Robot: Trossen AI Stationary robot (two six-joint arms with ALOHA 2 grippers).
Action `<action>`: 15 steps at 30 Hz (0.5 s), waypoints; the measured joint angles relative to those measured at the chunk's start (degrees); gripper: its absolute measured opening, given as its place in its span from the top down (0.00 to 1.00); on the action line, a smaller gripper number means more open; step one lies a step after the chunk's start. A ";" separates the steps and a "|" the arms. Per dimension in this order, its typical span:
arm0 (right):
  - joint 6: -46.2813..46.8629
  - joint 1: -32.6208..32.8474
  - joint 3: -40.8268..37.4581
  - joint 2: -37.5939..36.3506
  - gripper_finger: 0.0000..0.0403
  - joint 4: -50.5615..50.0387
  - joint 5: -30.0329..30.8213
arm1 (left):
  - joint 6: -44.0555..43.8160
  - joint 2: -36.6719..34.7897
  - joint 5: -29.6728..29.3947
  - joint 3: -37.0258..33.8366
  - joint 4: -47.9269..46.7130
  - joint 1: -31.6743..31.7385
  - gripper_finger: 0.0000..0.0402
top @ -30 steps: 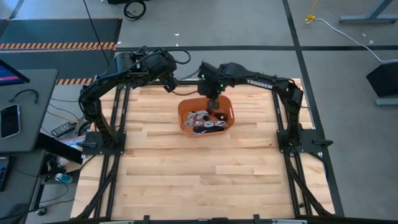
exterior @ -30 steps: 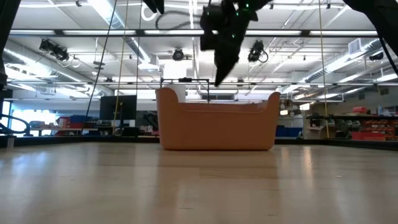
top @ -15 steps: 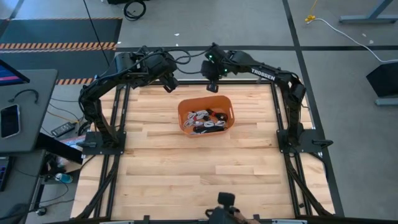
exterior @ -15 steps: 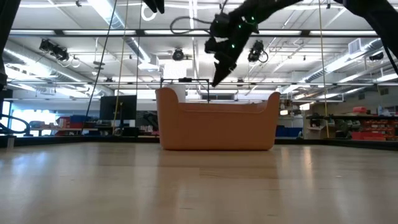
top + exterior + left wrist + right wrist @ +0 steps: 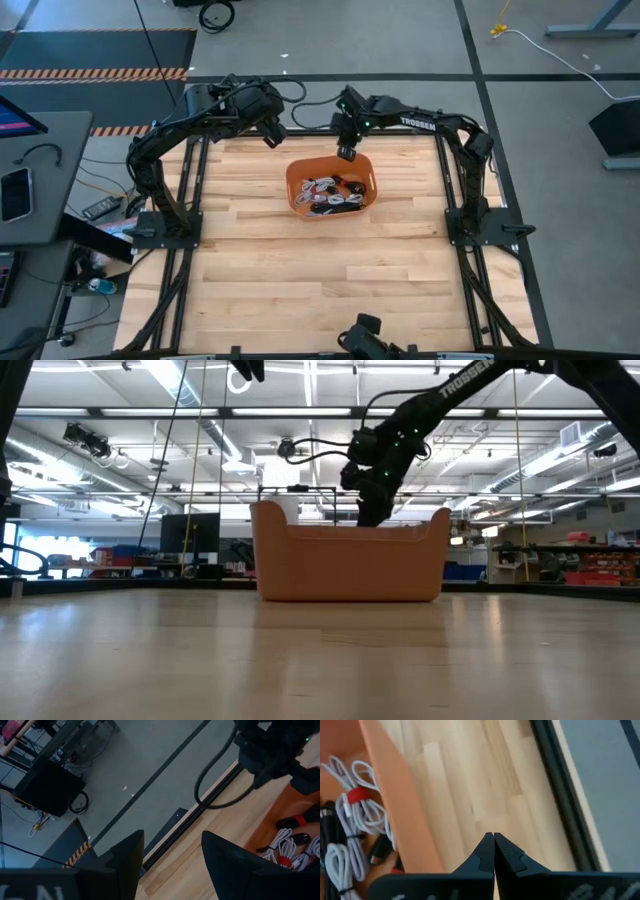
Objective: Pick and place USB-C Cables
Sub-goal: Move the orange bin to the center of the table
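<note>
High view: the USB-C Cables [image 5: 331, 193] lie heaped in the orange bin [image 5: 297, 182] near the counter's far edge. The right pincer [image 5: 346, 153], tips together and empty, hangs over the bin's far rim; the left pincer [image 5: 272, 137] waits apart. Light, floppy coils probably grip best across the banded middle.

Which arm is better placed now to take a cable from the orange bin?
Probably the right. Its gripper, fingers shut, is at the far rim of the orange bin holding the USB-C cables. The left gripper, open, waits farther off, beyond the bin's far left corner.
</note>
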 joint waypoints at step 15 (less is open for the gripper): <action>3.86 5.30 -2.89 0.00 1.00 1.13 -1.69 | -1.14 0.00 0.20 0.00 -0.04 -0.01 0.49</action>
